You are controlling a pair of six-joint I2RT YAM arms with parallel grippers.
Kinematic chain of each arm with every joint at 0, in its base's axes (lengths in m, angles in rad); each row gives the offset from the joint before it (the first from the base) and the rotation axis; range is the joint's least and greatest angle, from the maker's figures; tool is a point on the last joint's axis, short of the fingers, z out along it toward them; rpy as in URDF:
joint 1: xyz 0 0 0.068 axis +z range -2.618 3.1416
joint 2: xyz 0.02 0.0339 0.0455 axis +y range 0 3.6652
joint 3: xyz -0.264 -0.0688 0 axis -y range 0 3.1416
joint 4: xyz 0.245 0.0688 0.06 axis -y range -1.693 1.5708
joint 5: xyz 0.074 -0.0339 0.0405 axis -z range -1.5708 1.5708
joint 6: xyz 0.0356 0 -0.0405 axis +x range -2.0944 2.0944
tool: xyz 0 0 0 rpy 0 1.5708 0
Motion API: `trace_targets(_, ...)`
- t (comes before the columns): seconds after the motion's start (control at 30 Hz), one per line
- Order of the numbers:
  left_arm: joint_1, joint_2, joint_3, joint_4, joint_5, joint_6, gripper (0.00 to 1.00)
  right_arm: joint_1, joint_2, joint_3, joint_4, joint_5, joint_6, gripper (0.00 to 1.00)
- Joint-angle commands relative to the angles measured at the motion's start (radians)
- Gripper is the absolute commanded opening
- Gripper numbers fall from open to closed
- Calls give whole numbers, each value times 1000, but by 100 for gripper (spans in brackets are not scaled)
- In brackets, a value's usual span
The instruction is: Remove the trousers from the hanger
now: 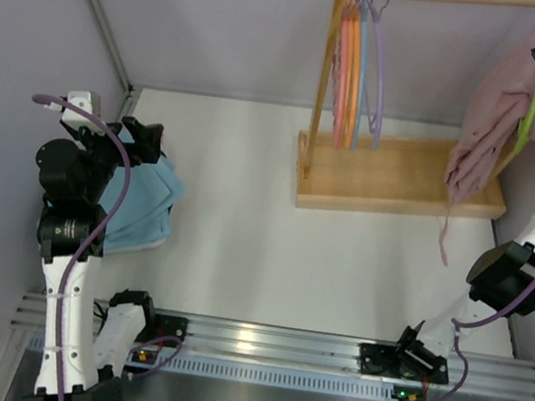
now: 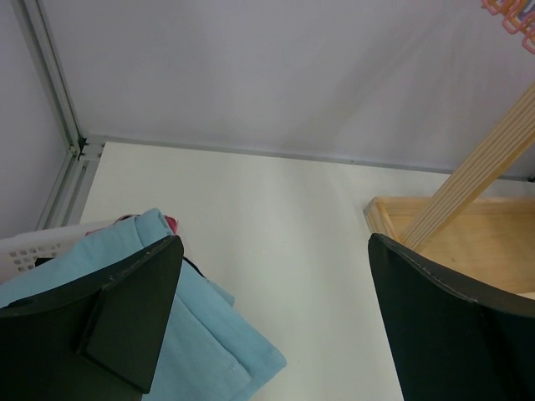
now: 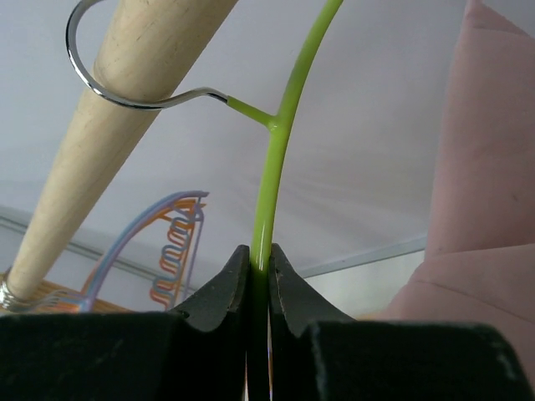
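right gripper (image 3: 259, 266) clamped tight on green hanger (image 3: 280, 142) just below its hook. left gripper (image 2: 274, 251) spread wide, holding nothing. pink trousers (image 1: 489, 112) hung on that hanger at right end of wooden rail (image 3: 125, 117), long axis vertical, legs pointing down.

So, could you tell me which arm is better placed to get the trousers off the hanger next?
Probably the right: the right gripper is shut on the green hanger, beside the pink trousers. The left gripper is open, far off over a blue cloth.
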Motion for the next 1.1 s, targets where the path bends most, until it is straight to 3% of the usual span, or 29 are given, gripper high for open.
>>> trace_targets(0.0,-2,4,44,22,7,5,98,14,-98,17,273,-35,149,0)
trace_targets(0.33,-2,21,58,25,-14,-20,99,17,-156,-27,411,-44,301,0)
trace_targets(0.6,-2,10,58,25,-14,-15,99,22,-182,-36,439,-45,332,0)
trace_targets(0.8,-3,15,58,25,0,29,99,22,-273,-177,470,-65,355,0)
trace_targets(1.07,-3,-14,-6,56,93,117,99,17,-475,-491,505,-104,402,0)
